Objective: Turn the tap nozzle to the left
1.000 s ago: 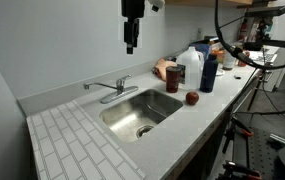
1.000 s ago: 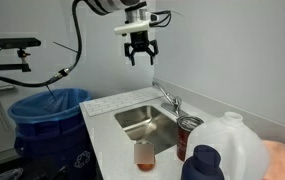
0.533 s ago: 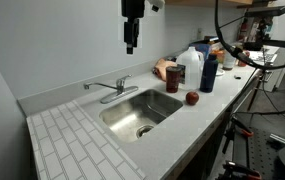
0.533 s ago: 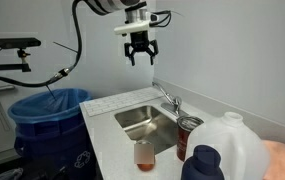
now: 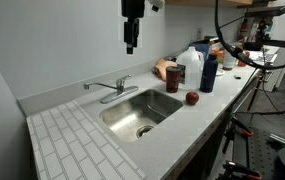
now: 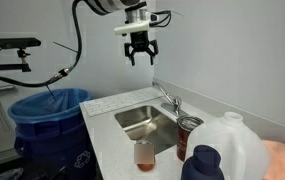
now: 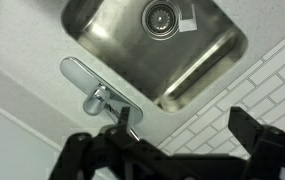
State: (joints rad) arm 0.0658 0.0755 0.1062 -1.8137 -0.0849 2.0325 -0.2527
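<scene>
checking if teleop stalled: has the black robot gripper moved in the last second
No. The black robot gripper hangs at the same spot above the shiny silver tap nozzle in both exterior views, jaws open.

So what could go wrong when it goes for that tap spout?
The open pincer hangs high above the counter, so it has a long descent to aim. The lever handle sits right beside the tap nozzle; it might catch that instead and start water running. The nozzle is thin and shiny, so it may slip, and it lies close to the wall, which the pincer could bump.
</scene>
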